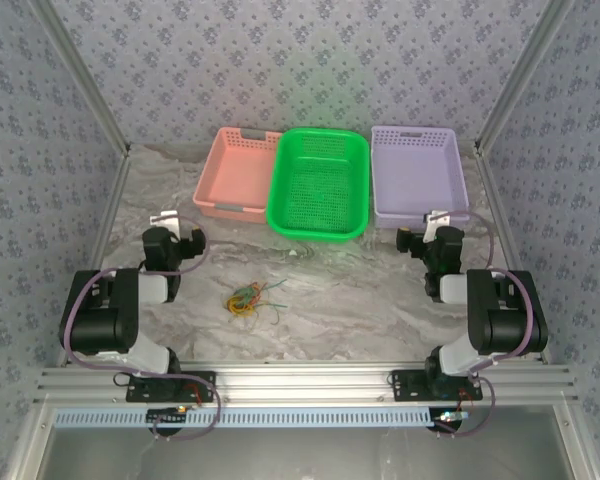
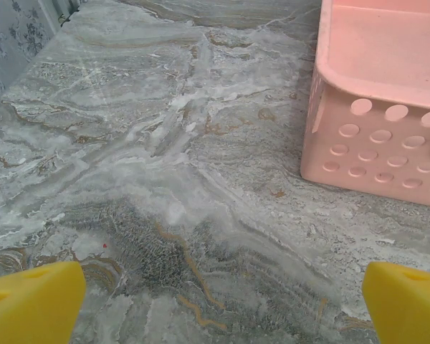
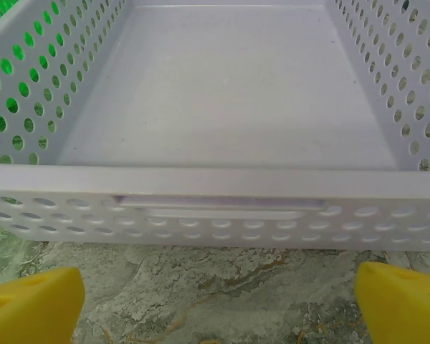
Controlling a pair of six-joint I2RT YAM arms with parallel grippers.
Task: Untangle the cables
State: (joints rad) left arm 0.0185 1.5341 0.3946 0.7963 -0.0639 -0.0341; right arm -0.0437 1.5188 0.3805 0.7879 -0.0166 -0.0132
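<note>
The cables (image 1: 248, 298) lie in one small tangled bundle of yellow, red-orange and green wires on the marble table, near the front and left of centre. My left gripper (image 1: 176, 226) hovers to the bundle's upper left, open. In the left wrist view its yellow fingertips (image 2: 30, 304) stand wide apart over bare table, the left gripper (image 2: 221, 307) holding nothing. My right gripper (image 1: 432, 226) sits far right of the bundle, open. In the right wrist view the right gripper (image 3: 218, 307) faces the purple basket with nothing between its yellow pads (image 3: 405, 304).
Three perforated baskets line the back: pink (image 1: 225, 208), green (image 1: 315, 232), purple (image 1: 420, 218). The pink basket's corner (image 2: 376, 143) is just ahead and right of the left gripper. The purple basket's front wall (image 3: 215, 183) stands close before the right gripper. Patterned walls enclose the table.
</note>
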